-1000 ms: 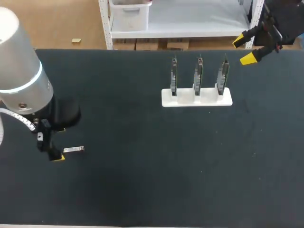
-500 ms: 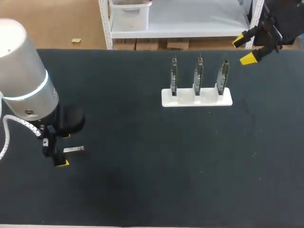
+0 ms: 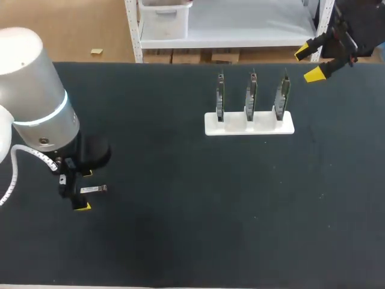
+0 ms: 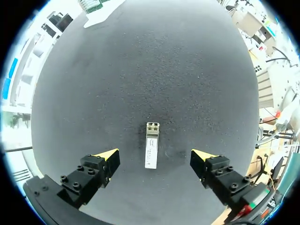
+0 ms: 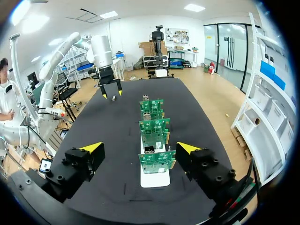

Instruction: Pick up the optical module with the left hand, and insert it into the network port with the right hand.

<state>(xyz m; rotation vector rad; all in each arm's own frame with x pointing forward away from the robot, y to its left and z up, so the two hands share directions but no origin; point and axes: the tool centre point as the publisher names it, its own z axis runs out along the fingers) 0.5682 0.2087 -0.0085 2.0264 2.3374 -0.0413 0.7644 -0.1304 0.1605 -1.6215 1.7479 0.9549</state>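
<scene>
My left gripper (image 4: 154,156) is hanging wide open just above the module (image 4: 151,145), which is lying flat on the worktop (image 4: 187,84) between my fingers, its long axis pointing ahead, across their closing line. My right gripper (image 3: 313,63), also open, is waiting well apart, past the boards (image 3: 249,96)

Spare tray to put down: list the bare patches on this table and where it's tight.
Bare: the wide stretch of table between the optical module and the white board stand, and the strip in front of the stand. Tight: around the module, straddled by the open left gripper, and past the stand's right end, near the right gripper.
</scene>
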